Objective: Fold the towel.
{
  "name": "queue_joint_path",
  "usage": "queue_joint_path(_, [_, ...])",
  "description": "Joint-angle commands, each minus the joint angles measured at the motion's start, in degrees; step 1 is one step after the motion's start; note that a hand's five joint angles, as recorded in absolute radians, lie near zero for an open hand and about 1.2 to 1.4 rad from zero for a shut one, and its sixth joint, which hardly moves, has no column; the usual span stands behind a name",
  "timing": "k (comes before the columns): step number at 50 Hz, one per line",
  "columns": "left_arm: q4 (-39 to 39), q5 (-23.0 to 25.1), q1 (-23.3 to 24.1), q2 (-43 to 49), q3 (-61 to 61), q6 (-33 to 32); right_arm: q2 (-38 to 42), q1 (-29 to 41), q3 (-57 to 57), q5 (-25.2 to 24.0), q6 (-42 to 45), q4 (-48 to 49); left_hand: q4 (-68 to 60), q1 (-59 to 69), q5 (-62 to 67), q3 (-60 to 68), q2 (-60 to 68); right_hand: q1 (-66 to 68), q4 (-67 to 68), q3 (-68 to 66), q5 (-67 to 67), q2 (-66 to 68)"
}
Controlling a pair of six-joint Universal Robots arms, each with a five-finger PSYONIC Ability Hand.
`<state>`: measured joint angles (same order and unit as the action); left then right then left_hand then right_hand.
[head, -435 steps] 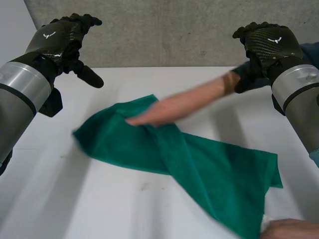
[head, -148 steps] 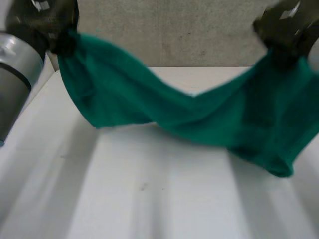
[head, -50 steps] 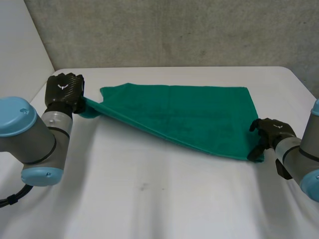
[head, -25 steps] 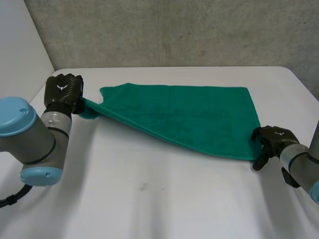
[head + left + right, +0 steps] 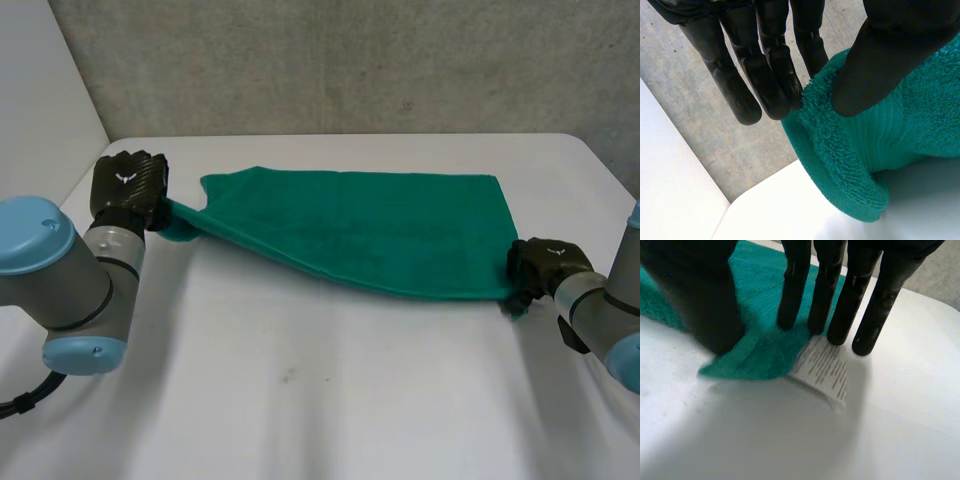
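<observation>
The right hand [image 5: 541, 266] has closed in on the towel's [image 5: 380, 235] near right corner, its grip impossible to tell; the left hand [image 5: 128, 187] pinches the left corner; the towel lies spread on the desk [image 5: 300, 400], no fold made yet.

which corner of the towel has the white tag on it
The corner at the right hand: a white printed label sticks out of the towel there. The left hand's pinched corner shows none.

Green terry towel [image 5: 380, 235], spread wide, one corner raised, white label [image 5: 824, 371] at another
</observation>
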<state>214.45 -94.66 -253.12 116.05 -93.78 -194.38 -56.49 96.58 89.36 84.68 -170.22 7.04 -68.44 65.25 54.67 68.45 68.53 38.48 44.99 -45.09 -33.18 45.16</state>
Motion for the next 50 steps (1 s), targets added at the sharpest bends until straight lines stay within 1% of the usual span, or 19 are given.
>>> queue_joint_path(1, [-0.18,-0.09,0.00,-0.04,0.00,-0.12,-0.45,0.01,-1.82,0.05,-0.38,0.34,-11.56,14.75,15.33,11.55,11.47,41.52,35.01,-34.91,-36.82,34.84])
queue_joint_path(4, [-1.49,-0.17,0.00,-0.65,-0.09,-0.21,-2.56,-0.25,-2.17,-0.12,-0.38,0.00,-11.56,14.75,15.33,11.55,11.47,41.52,35.01,-34.91,-36.82,34.84])
queue_joint_path(8, [-5.97,-0.09,0.17,-1.35,-0.17,-0.47,-11.43,-0.25,-2.44,-0.12,0.85,-0.88,-11.56,14.75,15.33,11.55,11.47,41.52,35.01,-34.91,-36.82,34.84])
queue_joint_path(11, [-11.41,-0.09,0.17,-4.86,-0.35,-0.65,-17.32,-0.52,-2.70,-0.56,5.32,-4.65,-11.56,14.75,15.33,11.55,11.47,41.52,35.01,-34.91,-36.82,34.84])
queue_joint_path(15, [-20.11,-0.09,-0.44,-10.14,-1.14,-0.74,-24.00,-0.95,-3.58,-2.06,20.07,-14.14,-11.56,14.75,15.33,11.55,11.47,41.52,35.01,-34.91,-36.82,34.84])
queue_joint_path(16, [-20.13,-0.09,-0.44,-10.15,-1.14,-0.74,-26.71,-2.00,-3.49,-2.06,26.45,-18.07,-11.56,14.75,15.33,11.55,11.47,41.52,35.01,-34.91,-36.82,34.84])
queue_joint_path(17, [-25.44,0.00,-1.40,-13.80,-2.10,-1.61,-27.78,-2.53,-3.32,-1.97,29.65,-20.03,-11.56,14.75,15.33,11.55,11.47,41.52,35.01,-34.91,-36.82,34.84])
queue_joint_path(20, [-31.10,0.00,-2.46,-17.96,-3.60,-4.07,-29.99,-3.68,-2.53,-1.71,41.05,-26.69,-11.56,14.75,15.33,11.55,11.47,41.52,35.01,-34.91,-36.82,34.84])
queue_joint_path(22, [-35.32,0.18,-2.81,-20.95,-5.62,-7.49,-30.60,-3.86,-1.91,-1.71,45.04,-29.35,-11.56,14.75,15.33,11.55,11.47,41.52,35.01,-34.91,-36.82,34.84])
queue_joint_path(26, [-37.53,1.67,-2.81,-23.59,-10.18,-12.42,-31.66,-3.86,-0.25,-1.97,48.05,-32.61,-11.56,14.75,15.33,11.55,11.47,41.52,35.01,-34.91,-36.82,34.84])
queue_joint_path(32, [-35.78,5.27,-2.64,-22.28,-13.53,-13.75,-29.82,-3.33,5.20,-2.32,48.84,-32.18,-11.56,14.75,15.33,11.55,11.47,41.52,35.01,-34.91,-36.82,34.84])
queue_joint_path(34, [-33.50,5.71,-2.64,-16.35,-13.01,-14.09,-25.00,-2.98,5.74,-1.97,49.02,-31.74,-11.56,14.75,15.33,11.55,11.47,41.52,35.01,-34.91,-36.82,34.84])
queue_joint_path(36, [-32.87,5.72,-2.46,-14.98,-12.65,-14.36,-23.15,-2.80,5.56,-1.88,49.02,-31.47,-11.56,14.75,15.33,11.55,11.47,41.52,35.01,-34.91,-36.82,34.84])
queue_joint_path(37, [-32.26,5.72,-2.37,-13.68,-11.87,-14.45,-18.26,-2.11,3.82,-1.27,48.93,-30.69,-11.56,14.75,15.33,11.55,11.47,41.52,35.01,-34.91,-36.82,34.84])
queue_joint_path(39, [-30.24,5.54,-2.20,-9.19,-7.48,-14.45,-16.91,-1.84,3.02,-0.83,48.84,-30.51,-11.56,14.75,15.33,11.55,11.47,41.52,35.01,-34.91,-36.82,34.84])
queue_joint_path(44, [-28.65,5.36,-2.02,-3.30,2.88,-14.62,-11.63,0.80,-7.95,4.18,47.70,-27.87,-11.56,14.75,15.33,11.55,11.47,41.52,35.01,-34.91,-36.82,34.84])
queue_joint_path(48, [-26.64,4.58,-1.76,-0.57,15.00,-16.03,-8.55,3.87,-21.83,7.78,43.58,-24.10,-11.56,14.75,15.33,11.55,11.47,41.52,35.01,-34.91,-36.82,34.84])
queue_joint_path(49, [-24.63,3.70,-1.76,0.30,20.25,-17.25,-7.85,4.49,-28.30,9.00,40.17,-21.57,-11.56,14.75,15.33,11.55,11.47,41.52,35.01,-34.91,-36.82,34.84])
queue_joint_path(50, [-23.13,3.17,-1.76,0.75,22.74,-17.96,-7.84,4.49,-28.37,9.02,40.14,-21.54,-11.56,14.75,15.33,11.55,11.47,41.52,35.01,-34.91,-36.82,34.84])
